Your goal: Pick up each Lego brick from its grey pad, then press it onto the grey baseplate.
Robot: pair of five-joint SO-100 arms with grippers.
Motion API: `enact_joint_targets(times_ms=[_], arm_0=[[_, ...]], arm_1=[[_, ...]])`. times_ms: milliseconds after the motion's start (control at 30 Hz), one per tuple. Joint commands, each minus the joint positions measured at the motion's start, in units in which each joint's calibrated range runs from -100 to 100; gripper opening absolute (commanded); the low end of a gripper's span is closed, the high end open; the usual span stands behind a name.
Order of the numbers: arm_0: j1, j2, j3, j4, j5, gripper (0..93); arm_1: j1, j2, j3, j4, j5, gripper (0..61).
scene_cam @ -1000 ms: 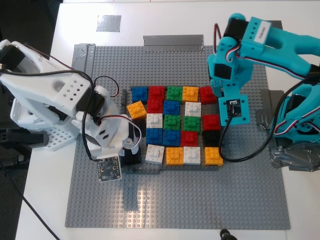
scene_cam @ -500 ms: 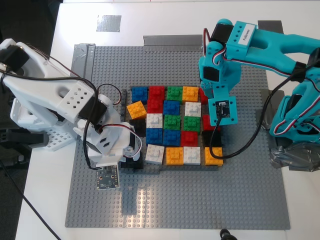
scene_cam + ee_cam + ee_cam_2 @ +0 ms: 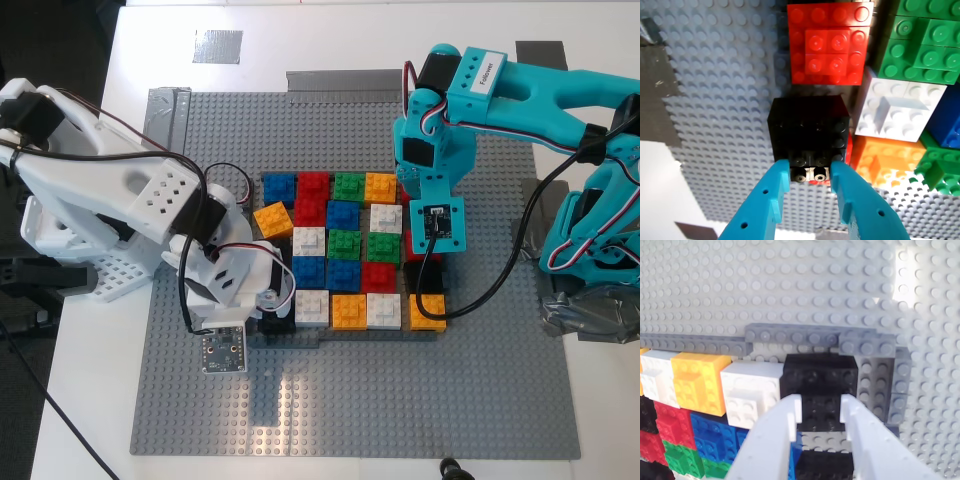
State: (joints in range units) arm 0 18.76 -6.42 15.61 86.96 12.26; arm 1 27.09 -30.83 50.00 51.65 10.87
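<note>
My first gripper, the teal one, is shut on a black Lego brick, held low over the grey baseplate beside a red brick. In the exterior view the teal wrist hides its jaws. My second gripper, the white one, is shut on a black brick at the corner of the dark-grey frame, touching a seated black brick. A light grey pad and a dark grey pad lie bare behind the plate.
A block of red, blue, green, orange and white bricks fills the middle of the plate, with a black brick among them. Silver tape strips run along the plate's edges. Cables hang from both wrists.
The teal arm has moved toward the exterior view's left, over the red bricks at the block's edge. The white gripper has shifted slightly right along the frame with its black brick.
</note>
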Motion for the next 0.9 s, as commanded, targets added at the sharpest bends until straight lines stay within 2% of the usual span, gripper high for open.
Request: enact_joint_targets(times_ms=[0, 333, 433, 500, 867], arm_0=[[-0.7, -0.3, 3.3, -2.0, -0.2, 0.0], [-2.5, -0.3, 4.4, -3.4, -1.1, 0.0], [-3.3, -0.3, 4.3, -3.5, -2.1, 0.0], [-3.7, -0.3, 4.2, -3.5, -2.3, 0.0], [-3.7, -0.4, 4.0, -4.6, -3.0, 0.0]], arm_1=[[-0.7, -0.2, -5.6, -1.0, -0.7, 0.2], [-0.7, -0.4, -4.8, -2.1, -0.9, 0.8], [-0.3, -0.8, -4.2, -2.2, -1.6, 18.3], [-0.2, -1.0, -4.0, -2.3, -1.6, 20.4], [-0.3, -2.2, -4.2, -0.9, -1.3, 20.6]])
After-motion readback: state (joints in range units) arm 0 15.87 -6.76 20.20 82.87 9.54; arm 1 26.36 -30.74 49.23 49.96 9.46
